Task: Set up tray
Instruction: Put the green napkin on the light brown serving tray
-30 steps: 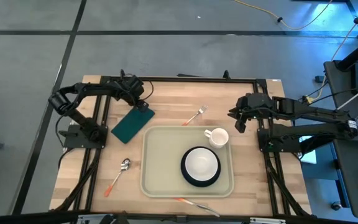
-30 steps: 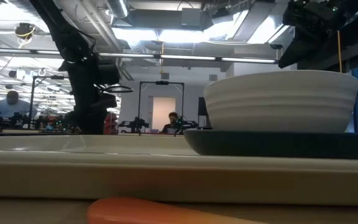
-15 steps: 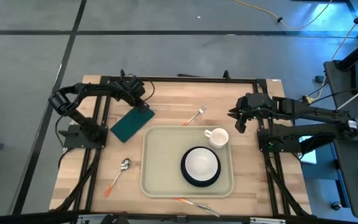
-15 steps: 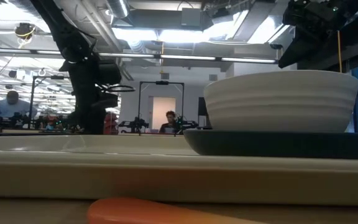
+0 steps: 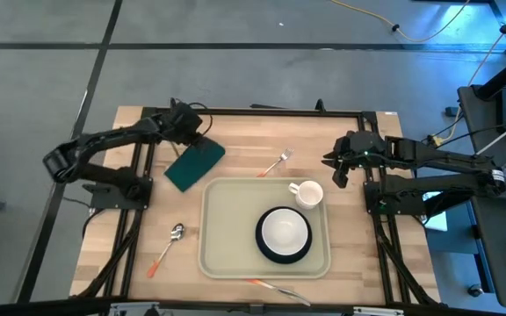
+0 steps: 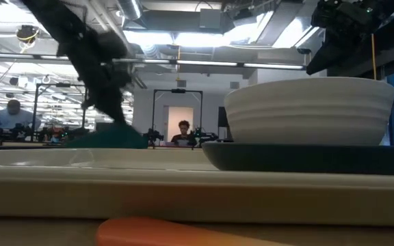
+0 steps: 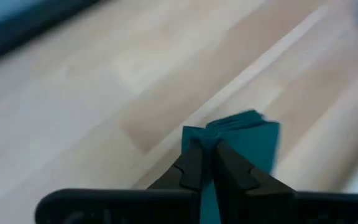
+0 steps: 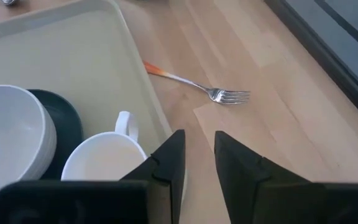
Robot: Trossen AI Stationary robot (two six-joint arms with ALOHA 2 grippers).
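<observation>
The beige tray (image 5: 222, 219) lies in the middle of the table. It holds a white bowl (image 5: 283, 231) on a dark plate and a white mug (image 5: 307, 194). The dark green napkin (image 5: 197, 167) sits left of the tray's far left corner, with my left gripper (image 5: 191, 140) shut on its far end. In the low view the napkin (image 6: 108, 139) shows above the tray's rim. My right gripper (image 5: 334, 167) hangs open beside the tray's far right corner, near the mug (image 8: 104, 165), with nothing between its fingers. My left gripper pinches the napkin's far end (image 7: 207, 134) between its two shut fingers. The rest of the cloth (image 7: 247, 140) reaches out past the fingertips. Whether it holds one layer or several, and whether the near end still rests on the table, I cannot tell.
A fork (image 5: 275, 163) lies on the wood beyond the tray's far edge. A spoon with an orange handle (image 5: 167, 247) lies left of the tray, and a knife (image 5: 275, 288) lies at the table's near edge. The black frame rails run along both table sides.
My left gripper has shut on the napkin's far end and taken hold. It has then gone up and a little toward the table's far right, and the arm's elbow has swung out to the left. The napkin has shifted right, its far end raised.
</observation>
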